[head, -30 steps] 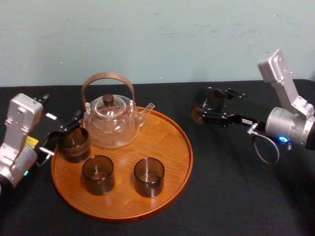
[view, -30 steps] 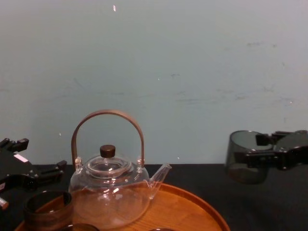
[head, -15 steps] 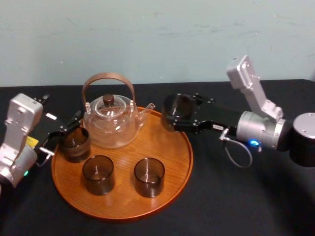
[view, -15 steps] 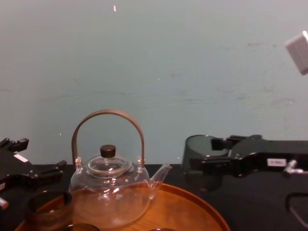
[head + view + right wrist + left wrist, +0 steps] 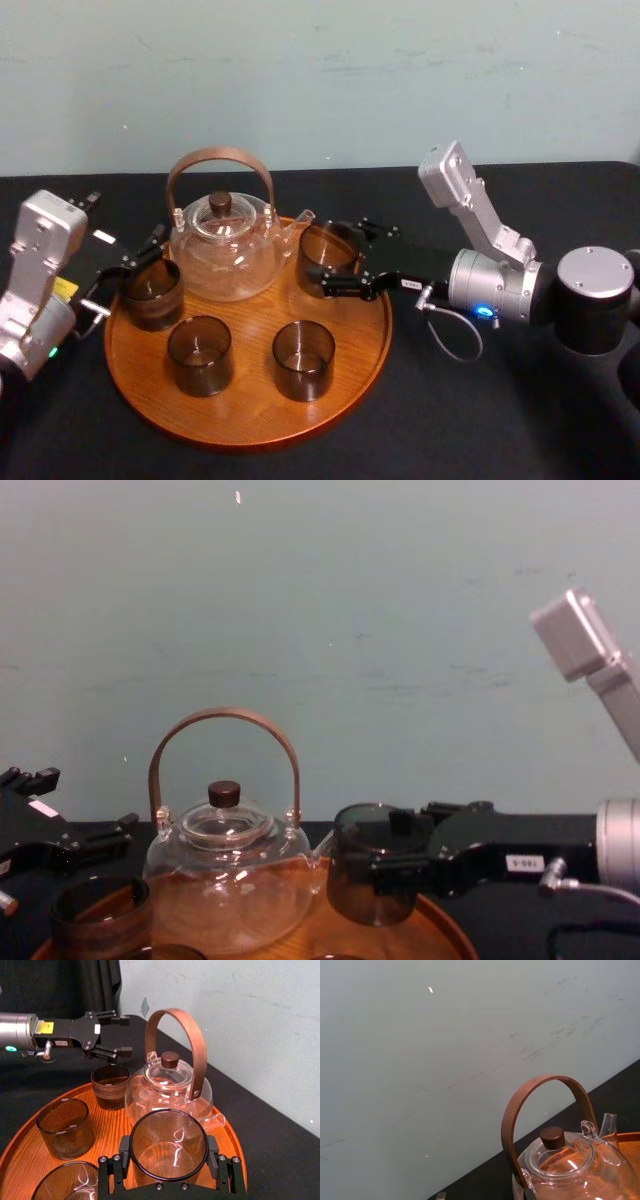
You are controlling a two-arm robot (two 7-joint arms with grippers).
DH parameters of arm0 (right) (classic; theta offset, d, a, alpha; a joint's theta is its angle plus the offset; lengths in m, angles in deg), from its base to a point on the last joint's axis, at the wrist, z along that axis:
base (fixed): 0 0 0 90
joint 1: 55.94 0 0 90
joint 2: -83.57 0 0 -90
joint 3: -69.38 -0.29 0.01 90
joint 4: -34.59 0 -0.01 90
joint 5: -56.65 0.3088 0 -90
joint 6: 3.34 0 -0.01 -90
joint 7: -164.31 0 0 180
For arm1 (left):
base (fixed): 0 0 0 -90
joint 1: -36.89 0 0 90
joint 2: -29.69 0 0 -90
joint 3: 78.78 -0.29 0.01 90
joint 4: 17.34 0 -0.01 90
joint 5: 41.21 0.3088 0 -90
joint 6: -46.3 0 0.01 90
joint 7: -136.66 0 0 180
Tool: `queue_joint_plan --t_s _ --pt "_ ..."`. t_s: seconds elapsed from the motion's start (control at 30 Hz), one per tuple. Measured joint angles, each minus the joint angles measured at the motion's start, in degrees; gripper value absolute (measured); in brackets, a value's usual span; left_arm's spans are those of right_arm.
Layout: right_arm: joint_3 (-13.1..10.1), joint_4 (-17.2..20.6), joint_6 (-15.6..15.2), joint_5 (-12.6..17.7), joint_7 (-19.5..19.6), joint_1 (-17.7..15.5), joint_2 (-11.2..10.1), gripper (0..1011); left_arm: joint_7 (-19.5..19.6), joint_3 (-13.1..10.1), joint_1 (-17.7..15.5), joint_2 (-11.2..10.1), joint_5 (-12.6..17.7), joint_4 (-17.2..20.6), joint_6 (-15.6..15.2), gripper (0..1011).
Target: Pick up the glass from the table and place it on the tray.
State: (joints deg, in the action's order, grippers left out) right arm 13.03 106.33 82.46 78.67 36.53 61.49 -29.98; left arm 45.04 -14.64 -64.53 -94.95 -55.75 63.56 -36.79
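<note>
Right of the tray (image 5: 250,438), the right arm (image 5: 500,285) is a silver cylinder with a blue light (image 5: 487,312), a dark joint with a silver cap (image 5: 592,270), a pale grey boxy bracket (image 5: 465,195) — and a grey cable loop (image 5: 455,338). Its right gripper (image 5: 326,255) is matte black with a white label (image 5: 522,862) and small screws (image 5: 155,1186); left of the tray, the left arm (image 5: 40,270) is pale grey with a yellow sticker (image 5: 65,290) and black left gripper (image 5: 135,262).

Test lab: black-clothed table (image 5: 480,420), bare wall (image 5: 300,70)
</note>
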Motion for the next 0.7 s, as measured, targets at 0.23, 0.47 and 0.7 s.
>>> queue_joint_plan --t_s 0.23,0.47,0.7 --pt "0.7 -2.9 0.5 -0.1 -0.1 0.6 1.0 902 0.0 0.0 0.0 0.0 0.0 0.0 0.0 1001" --pt "1.2 -5.5 0.9 -0.3 -0.3 1.1 2.0 903 0.0 0.0 0.0 0.0 0.0 0.0 0.0 1002" --pt "1.5 -7.0 1.0 -0.6 -0.5 1.4 2.5 902 0.0 0.0 0.0 0.0 0.0 0.0 0.0 1002"
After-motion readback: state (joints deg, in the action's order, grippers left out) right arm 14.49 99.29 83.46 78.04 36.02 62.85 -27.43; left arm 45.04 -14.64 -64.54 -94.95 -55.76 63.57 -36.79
